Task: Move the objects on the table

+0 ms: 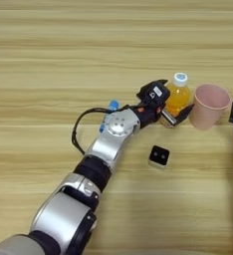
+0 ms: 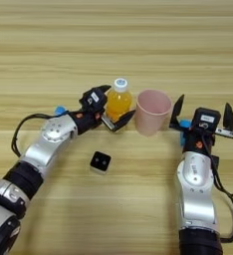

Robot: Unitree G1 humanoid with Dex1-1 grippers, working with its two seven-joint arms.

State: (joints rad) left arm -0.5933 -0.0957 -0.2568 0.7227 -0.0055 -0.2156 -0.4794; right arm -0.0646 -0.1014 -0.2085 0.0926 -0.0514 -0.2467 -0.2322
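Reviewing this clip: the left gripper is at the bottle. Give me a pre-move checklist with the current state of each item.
1. Left gripper straddles the bottle: ok, one finger behind it and one in front, fingers spread.
2. Fingers clamped on the bottle: not ok, still open; contact cannot be told.
3. Bottle upright, cap on: ok.
4. Clearance to the cup: not ok, the cup stands close on the bottle's right, near the front finger.
5. Right gripper out of the way: ok, open and right of the cup, apart from it.
6. Cube clear of the left arm: ok, it sits nearer the robot, untouched.
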